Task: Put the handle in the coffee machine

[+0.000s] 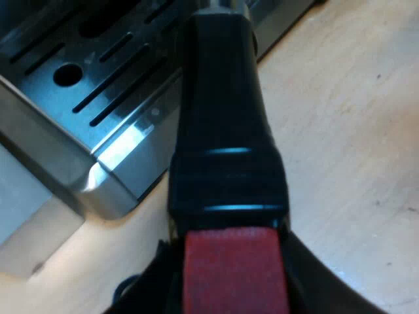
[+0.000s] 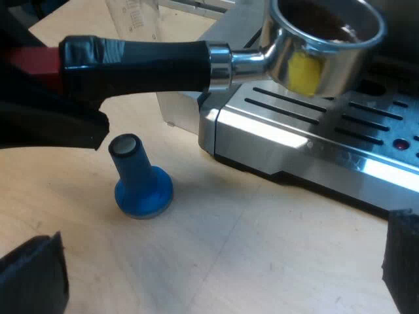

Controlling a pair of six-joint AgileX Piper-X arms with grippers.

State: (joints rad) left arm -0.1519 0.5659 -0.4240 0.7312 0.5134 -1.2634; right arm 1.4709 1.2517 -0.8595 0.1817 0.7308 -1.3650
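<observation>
machine [image 2: 294, 144]: slotted steel tray at its front, standing on a pale wood table [image 2: 262, 261]. holder [image 2: 137, 62]: carried roughly level in the air, metal basket over the tray with dark grounds inside; judged not yet locked in. left claw [image 1: 232, 268]: closed on the holder's red end. right claw [image 2: 216, 275]: spread wide and empty, above the table near the tamper. tamper [image 2: 139, 180]: blue, upright on the table under the handle, apart from it. glass [image 2: 134, 16]: clear, beside the machine. risks: a grip at the far end makes a long lever, so the holder may twist or sag and spill grounds; a low swing could clip tray or tamper.
</observation>
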